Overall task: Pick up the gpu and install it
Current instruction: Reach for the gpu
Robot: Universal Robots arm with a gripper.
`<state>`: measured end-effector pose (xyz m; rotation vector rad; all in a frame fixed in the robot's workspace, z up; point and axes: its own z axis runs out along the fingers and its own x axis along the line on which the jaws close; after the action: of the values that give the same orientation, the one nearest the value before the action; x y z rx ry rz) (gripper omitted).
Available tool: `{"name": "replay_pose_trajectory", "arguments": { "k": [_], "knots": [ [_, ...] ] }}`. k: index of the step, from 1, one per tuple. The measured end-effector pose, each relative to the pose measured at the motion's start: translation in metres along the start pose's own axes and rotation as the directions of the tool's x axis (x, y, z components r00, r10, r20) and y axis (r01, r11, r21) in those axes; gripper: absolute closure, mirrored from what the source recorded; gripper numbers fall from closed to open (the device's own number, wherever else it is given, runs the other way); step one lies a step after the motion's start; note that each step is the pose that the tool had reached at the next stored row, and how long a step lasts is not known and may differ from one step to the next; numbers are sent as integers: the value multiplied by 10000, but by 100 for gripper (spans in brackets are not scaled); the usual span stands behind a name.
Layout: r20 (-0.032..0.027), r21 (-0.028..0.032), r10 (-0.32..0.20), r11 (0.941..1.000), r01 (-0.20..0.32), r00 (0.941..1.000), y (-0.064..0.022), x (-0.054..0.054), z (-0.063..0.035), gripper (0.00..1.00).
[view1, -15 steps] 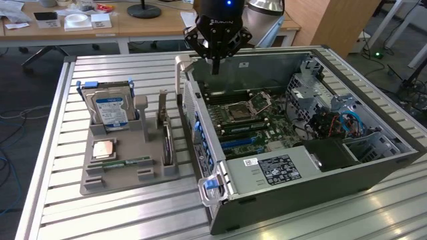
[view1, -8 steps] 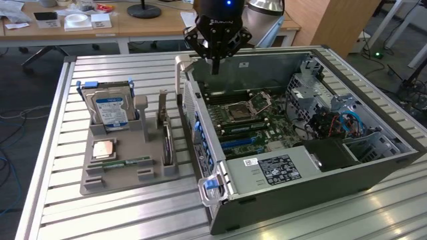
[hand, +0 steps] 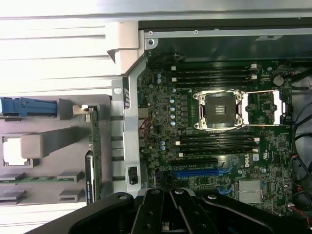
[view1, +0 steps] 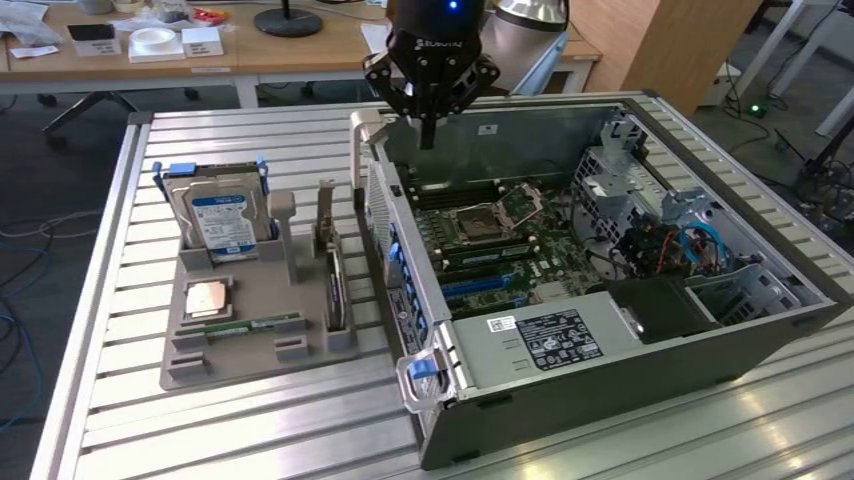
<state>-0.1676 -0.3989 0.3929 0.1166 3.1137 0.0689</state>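
Note:
The gpu (view1: 334,287) stands on edge in a slot of the grey holder tray (view1: 254,362), its green board seen edge-on and its silver bracket uppermost. In the wrist view the gpu (hand: 94,156) is a thin green strip beside the case wall. My gripper (view1: 427,135) hangs above the left part of the open computer case (view1: 561,350), well away from the gpu, at the exterior view's right of it. Its fingers (hand: 181,199) are pressed together and hold nothing. The motherboard (hand: 214,146) lies below with a blue slot (hand: 195,172).
The tray also holds a silver hard drive (view1: 220,220) with a blue-white label, a CPU chip (view1: 204,297) and a narrow memory stick (view1: 247,325). The case's side wall (view1: 380,230) stands between tray and motherboard. Cables and a drive cage (view1: 667,240) fill the case's far side.

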Motion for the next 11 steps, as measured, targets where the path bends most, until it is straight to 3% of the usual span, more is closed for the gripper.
{"name": "replay_pose_trajectory", "arguments": {
  "k": [11],
  "knots": [
    [0, 0, 0, 10000, 0, 10000, -10, 128, -2, 89]
  ]
}}
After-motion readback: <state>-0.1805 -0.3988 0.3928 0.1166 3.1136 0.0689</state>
